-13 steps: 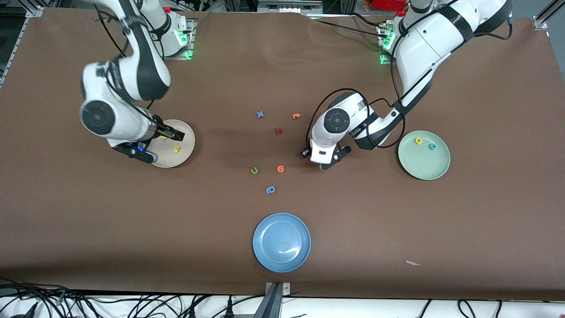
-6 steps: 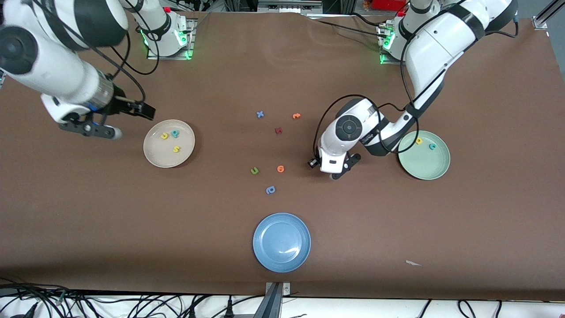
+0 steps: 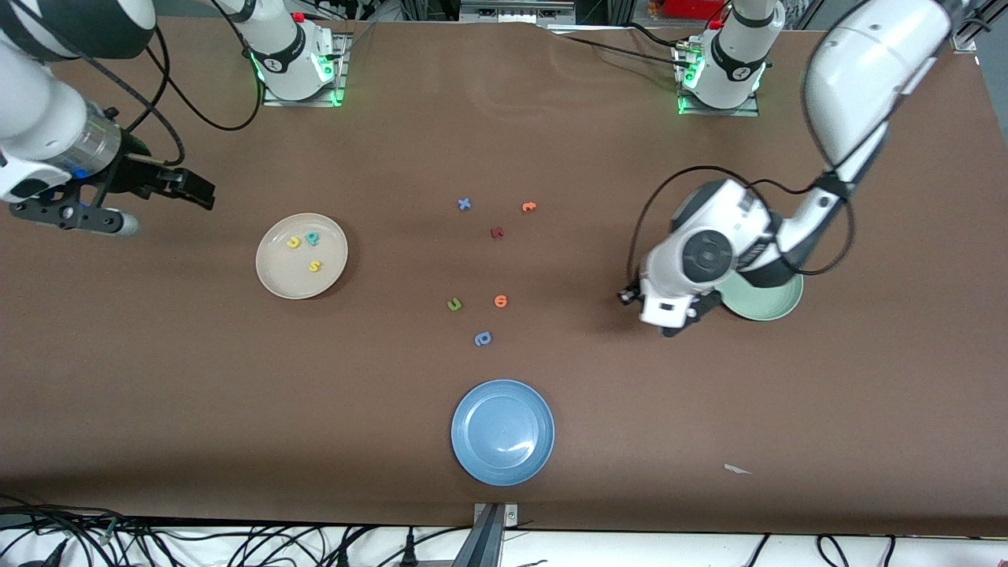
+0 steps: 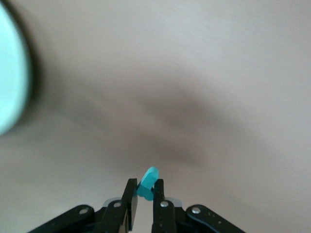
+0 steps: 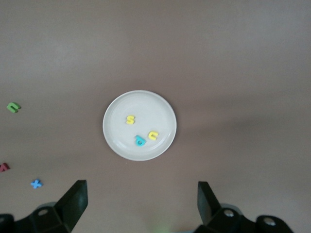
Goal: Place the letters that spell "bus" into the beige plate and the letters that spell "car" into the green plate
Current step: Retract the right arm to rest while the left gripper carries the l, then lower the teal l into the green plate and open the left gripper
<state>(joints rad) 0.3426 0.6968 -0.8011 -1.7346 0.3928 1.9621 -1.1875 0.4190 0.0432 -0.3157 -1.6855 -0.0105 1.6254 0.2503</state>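
My left gripper (image 3: 672, 321) hangs over the table just beside the green plate (image 3: 770, 305), shut on a thin teal letter r (image 4: 147, 183) that sticks up between its fingertips (image 4: 145, 187). The left wrist covers most of that plate and whatever lies in it; its rim (image 4: 12, 82) shows in the left wrist view. The beige plate (image 3: 276, 276) holds a yellow u (image 3: 293, 242), a teal b (image 3: 313, 237) and a yellow s (image 3: 314, 266). My right gripper (image 3: 197, 191) is open and empty, up over bare table past the beige plate (image 5: 121, 145) toward the right arm's end.
Loose letters lie mid-table: green u (image 3: 454, 304), orange (image 3: 500, 301), periwinkle (image 3: 483, 339), blue x (image 3: 464, 204), orange (image 3: 528, 207), dark red (image 3: 497, 232). A blue plate (image 3: 502, 431) sits nearer the front camera. A white scrap (image 3: 736, 469) lies near the front edge.
The right gripper rose off the beige plate and drew back toward its end, leaving the teal b there. The left gripper carried the teal letter from mid-table over to the green plate's edge.
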